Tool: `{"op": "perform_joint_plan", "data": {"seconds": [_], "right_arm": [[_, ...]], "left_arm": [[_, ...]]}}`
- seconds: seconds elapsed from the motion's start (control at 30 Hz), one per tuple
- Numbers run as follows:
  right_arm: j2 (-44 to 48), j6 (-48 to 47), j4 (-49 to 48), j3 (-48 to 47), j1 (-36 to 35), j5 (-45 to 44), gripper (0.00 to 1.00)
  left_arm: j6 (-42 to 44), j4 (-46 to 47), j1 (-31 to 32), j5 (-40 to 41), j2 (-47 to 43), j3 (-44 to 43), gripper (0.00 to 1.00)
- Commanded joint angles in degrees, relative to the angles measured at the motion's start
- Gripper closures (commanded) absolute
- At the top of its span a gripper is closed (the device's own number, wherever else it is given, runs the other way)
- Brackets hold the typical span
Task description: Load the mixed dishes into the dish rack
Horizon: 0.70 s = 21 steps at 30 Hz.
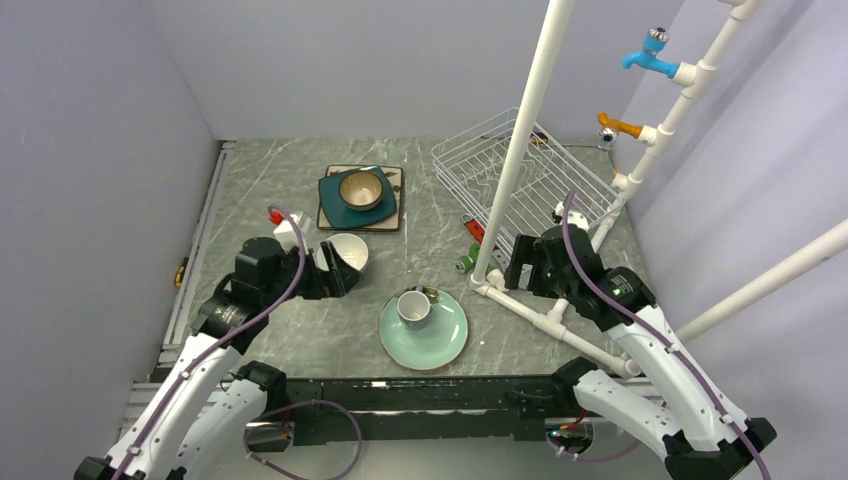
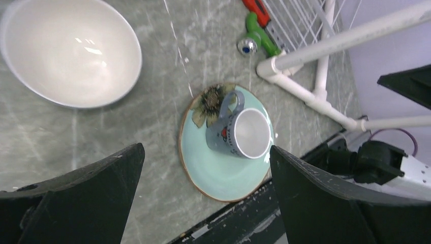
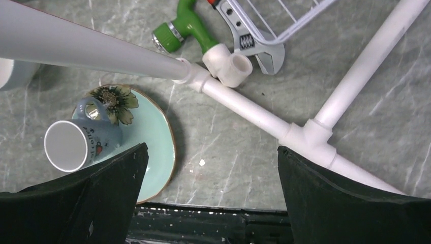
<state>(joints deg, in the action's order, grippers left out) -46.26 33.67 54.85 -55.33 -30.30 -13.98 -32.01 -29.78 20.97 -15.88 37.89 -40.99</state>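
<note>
Wide open and empty: left gripper (image 1: 338, 279), right gripper (image 1: 516, 272). The small grey-white ceramic mug (image 1: 413, 308) sits on the mint-green round plate (image 1: 447, 340) by the table (image 1: 300, 340) near edge. Left arm's closer, I think.

1. Grey marbled worktop (image 1: 320, 340).
2. A mint-green round plate (image 1: 445, 340) lies at 6 o'clock, a white bowl (image 1: 347, 250) at 9.
3. A cream square plate (image 1: 399, 195) lies at 11, the dish rack (image 1: 470, 160) at 2.
4. A red item (image 1: 475, 232) and a green item (image 1: 466, 262) lie near 3.
</note>
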Motion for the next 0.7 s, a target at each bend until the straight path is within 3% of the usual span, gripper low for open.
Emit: {"op": "perform_joint_plan", "data": {"seconds": [0.0,0.13,0.27,0.4,0.47,0.67], "right_arm": [[-0.4,6.9,1.4,-0.3,0.2,-1.2,0.0],[2.1,7.7,-2.3,0.3,0.2,1.8,0.0],[7.0,5.3,-11.5,5.8,0.2,11.9,0.0],[6.4,4.5,-14.7,7.4,0.2,16.0,0.0],[4.8,4.3,-14.5,7.2,0.2,16.7,0.0],[2.3,4.5,-15.1,7.9,0.2,18.3,0.0]], "left_arm": [[-5.3,8.9,1.9,-7.4,1.2,4.9,0.01],[-6.7,10.8,6.0,-4.9,3.7,6.5,0.01],[-5.7,8.6,12.5,2.3,7.8,4.2,0.01],[-5.0,5.2,18.7,10.8,13.4,0.5,0.01],[-5.0,4.4,21.6,14.1,16.6,-1.9,0.09],[-4.7,3.8,29.0,21.9,27.4,-8.6,0.19]]}}
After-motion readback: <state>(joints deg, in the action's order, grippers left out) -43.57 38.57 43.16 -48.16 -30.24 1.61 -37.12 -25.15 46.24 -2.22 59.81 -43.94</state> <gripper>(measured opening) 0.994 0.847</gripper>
